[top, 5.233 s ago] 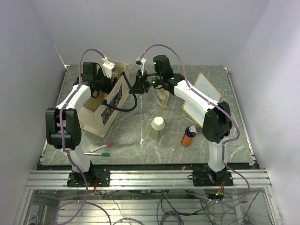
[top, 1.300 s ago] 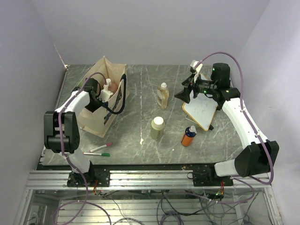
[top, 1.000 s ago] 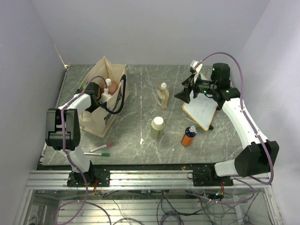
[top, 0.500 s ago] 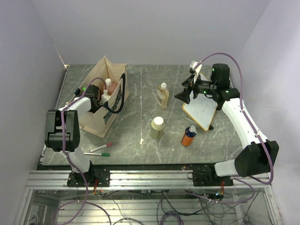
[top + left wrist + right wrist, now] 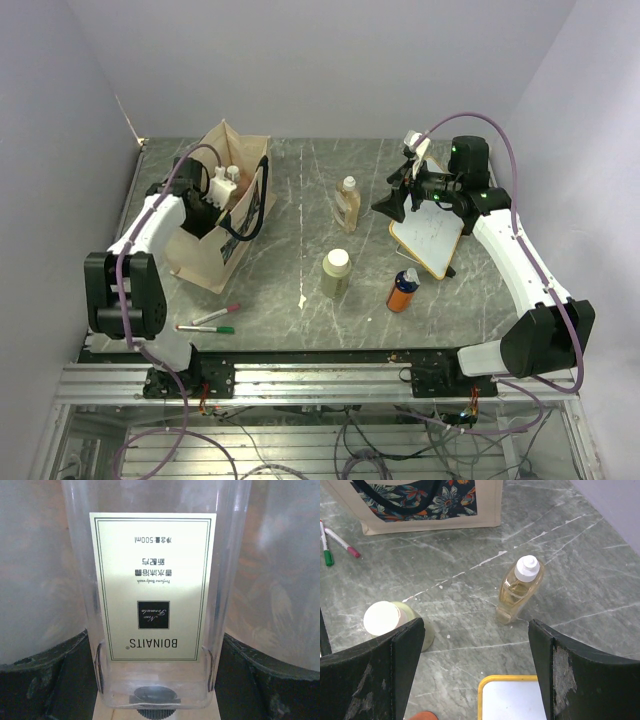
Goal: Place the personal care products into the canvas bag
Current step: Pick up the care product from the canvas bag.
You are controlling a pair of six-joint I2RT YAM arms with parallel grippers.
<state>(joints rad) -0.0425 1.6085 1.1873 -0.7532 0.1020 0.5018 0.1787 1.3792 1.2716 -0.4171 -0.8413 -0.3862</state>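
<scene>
Jaws of the left gripper [image 5: 220, 190] are closed on the clear bottle [image 5: 155, 580], which is seen between them at the mouth of the canvas bag [image 5: 210, 255], far left. Its long axis runs more across the fingers, black cap away from the wrist. Right gripper [image 5: 475, 632] jaws are spread, empty.

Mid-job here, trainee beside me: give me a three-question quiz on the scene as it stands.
1. True or false: the amber bottle stands outside the canvas bag.
2. What fills the left wrist view? A) clear bottle B) a cup C) a sponge
3. How many bottles stand on the table outside the bag?
Key: 1 true. 2 A. 3 three: amber, pale green bottle, orange bottle.
</scene>
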